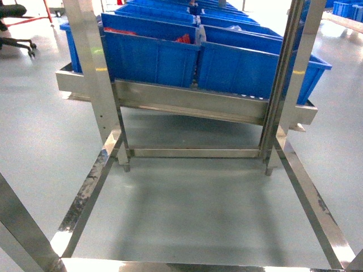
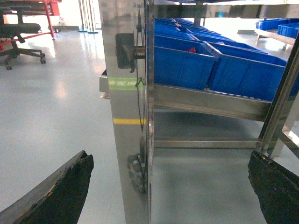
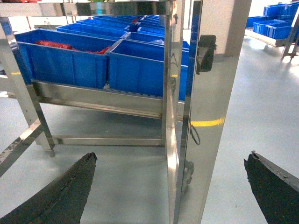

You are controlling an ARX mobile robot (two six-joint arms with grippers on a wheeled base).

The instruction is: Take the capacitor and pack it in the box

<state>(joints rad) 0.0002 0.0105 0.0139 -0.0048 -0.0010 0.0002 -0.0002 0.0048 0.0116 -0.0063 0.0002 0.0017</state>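
Left gripper (image 2: 168,186) and right gripper (image 3: 170,186): fingers spread wide, nothing between them, both low before a steel rack (image 1: 187,99). Blue bins (image 1: 150,56) ahead of and above both grippers, red pieces (image 1: 182,38) inside, too small to identify as the capacitor. Pink box nowhere in view. Steel post (image 2: 128,116) directly between the left fingers; likely risk: collision with uprights on any forward reach, or a blind grasp.

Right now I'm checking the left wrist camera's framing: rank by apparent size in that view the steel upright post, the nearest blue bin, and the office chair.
1. steel upright post, largest, though it's nearest the camera.
2. nearest blue bin.
3. office chair, smallest, far off and cut by the frame edge.
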